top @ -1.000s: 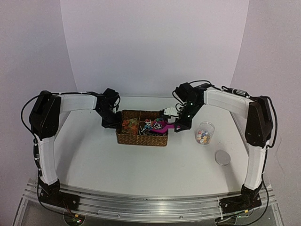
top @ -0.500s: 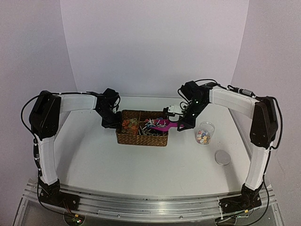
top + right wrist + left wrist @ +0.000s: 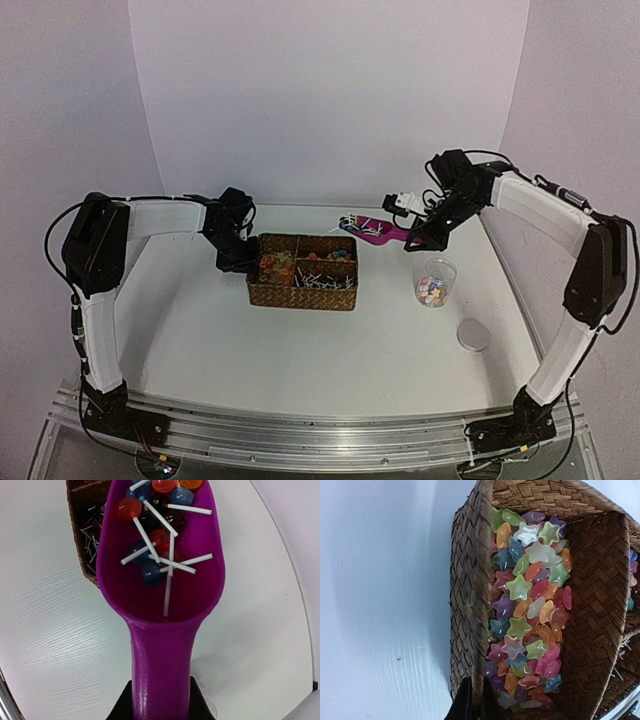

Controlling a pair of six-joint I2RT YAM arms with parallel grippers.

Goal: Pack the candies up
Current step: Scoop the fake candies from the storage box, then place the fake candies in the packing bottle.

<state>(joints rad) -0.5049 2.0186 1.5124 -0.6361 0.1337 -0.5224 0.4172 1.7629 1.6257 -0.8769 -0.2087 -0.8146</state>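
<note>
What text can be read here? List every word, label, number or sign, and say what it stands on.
None: no view shows readable text.
The basket, scoop, jar and lid show no print.
The candies and lollipops show no lettering.
The arms show nothing legible at this size.

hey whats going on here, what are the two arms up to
The right gripper holds a magenta scoop loaded with small lollipops, raised behind the wicker basket and not yet over the open jar. The left gripper is clamped on the basket's left wall, apparently steadying it. The jar already holds some candies, and its lid lies on the table nearer the arms.
</note>
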